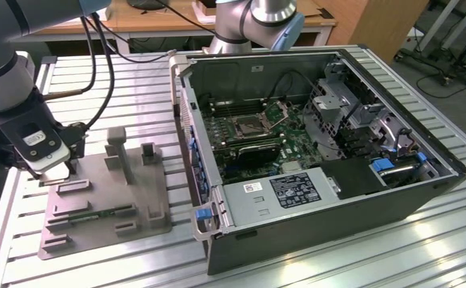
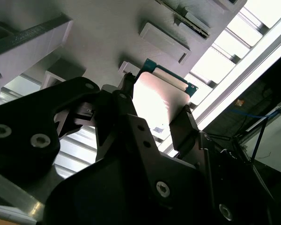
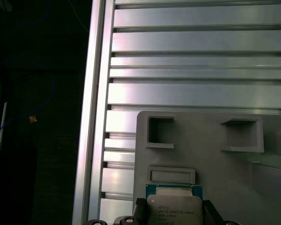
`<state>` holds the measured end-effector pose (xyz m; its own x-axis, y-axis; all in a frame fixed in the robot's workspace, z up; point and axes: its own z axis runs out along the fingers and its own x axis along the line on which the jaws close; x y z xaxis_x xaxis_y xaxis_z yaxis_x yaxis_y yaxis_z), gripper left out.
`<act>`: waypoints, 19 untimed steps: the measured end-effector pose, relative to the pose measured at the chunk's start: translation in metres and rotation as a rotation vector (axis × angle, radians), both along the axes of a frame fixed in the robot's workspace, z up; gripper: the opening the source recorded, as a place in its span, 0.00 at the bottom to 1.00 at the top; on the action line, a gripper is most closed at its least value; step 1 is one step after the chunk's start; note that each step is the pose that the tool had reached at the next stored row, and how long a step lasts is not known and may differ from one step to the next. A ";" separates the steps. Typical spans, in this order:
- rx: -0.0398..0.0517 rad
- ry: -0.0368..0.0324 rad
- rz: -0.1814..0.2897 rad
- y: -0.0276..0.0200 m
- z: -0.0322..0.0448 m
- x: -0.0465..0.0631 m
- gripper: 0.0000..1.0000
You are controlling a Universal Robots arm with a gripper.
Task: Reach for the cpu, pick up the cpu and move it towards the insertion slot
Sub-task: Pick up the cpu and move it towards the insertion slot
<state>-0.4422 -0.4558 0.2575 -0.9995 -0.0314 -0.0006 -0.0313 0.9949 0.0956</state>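
Note:
The cpu [image 2: 160, 96] is a flat square chip with a pale metal top and a thin green rim. In both wrist views it sits between my two dark fingers [image 2: 186, 123], which press on its opposite edges. My gripper [image 3: 173, 212] is shut on the cpu [image 3: 173, 206], just over the grey fixture plate [image 3: 210, 159]. In the exterior view, my gripper [image 1: 56, 173] hangs over the plate's corner on that view's left. The insertion slot [image 1: 247, 125], a silver-framed socket with its lid raised, lies inside the open computer case, well off to the exterior view's right.
The grey fixture plate [image 1: 108, 207] carries upright blocks [image 1: 117, 150] close to my gripper. The open computer case [image 1: 186, 114] stands beside it on a ribbed aluminium table [image 1: 105, 90]. A second robot arm base [image 1: 253, 24] stands behind the case. Cables [image 1: 96, 54] hang from my arm.

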 end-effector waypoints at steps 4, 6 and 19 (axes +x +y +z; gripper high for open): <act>-0.0003 0.0004 0.000 0.0000 0.0009 0.000 0.55; 0.0000 0.0001 0.000 0.0000 0.0021 0.000 0.55; 0.0011 0.0000 0.000 0.0000 0.0083 0.000 0.55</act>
